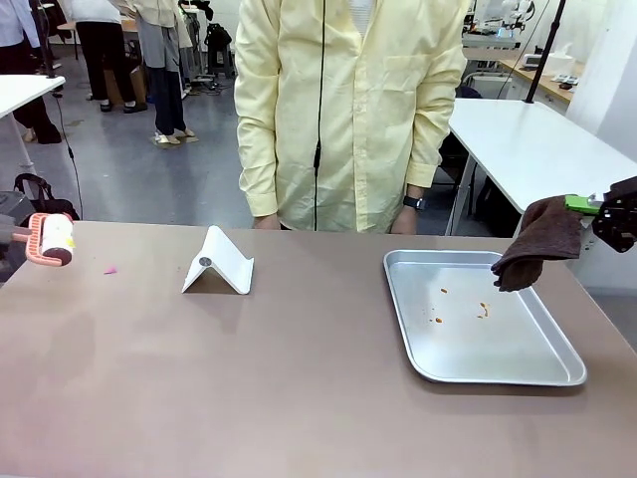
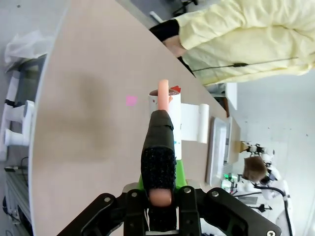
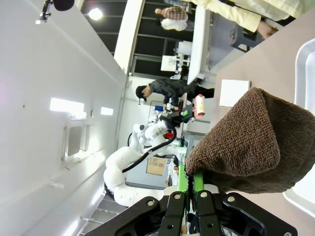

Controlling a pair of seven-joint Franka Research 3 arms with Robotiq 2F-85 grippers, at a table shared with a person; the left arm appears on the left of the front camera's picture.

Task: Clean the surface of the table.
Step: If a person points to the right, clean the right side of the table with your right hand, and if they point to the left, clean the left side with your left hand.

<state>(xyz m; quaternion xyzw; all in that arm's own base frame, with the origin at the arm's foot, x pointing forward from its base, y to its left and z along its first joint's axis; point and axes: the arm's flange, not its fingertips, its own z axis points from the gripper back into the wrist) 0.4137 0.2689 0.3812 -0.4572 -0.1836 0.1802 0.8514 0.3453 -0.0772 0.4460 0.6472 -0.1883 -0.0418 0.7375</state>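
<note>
- Your left fingers (image 2: 177,174) pinch the lint roller (image 1: 52,240) by its handle at the worktop's (image 1: 249,388) far left corner.
- Your right fingers (image 3: 183,179) pinch a brown cloth (image 1: 538,244) above the tray's (image 1: 498,354) far right corner.

Front view: fixed camera on the robot's side, raised and tilted down, facing across the table (image 1: 249,398) to a person (image 1: 348,110) standing at its far edge; full table width in frame. Left wrist view: close over the table's left end, rolled sideways, facing along the tabletop toward the right end; the person lies sideways at top right. Right wrist view: at the table's right end, very close behind a brown cloth (image 3: 256,142), rolled sideways, facing back toward the left end. All three views share the lint roller (image 1: 52,239), white stand (image 1: 219,264) and metal tray (image 1: 528,349). The left wrist view catches the right arm (image 2: 270,176) far off, and the right wrist view catches the left arm (image 3: 140,147).
</note>
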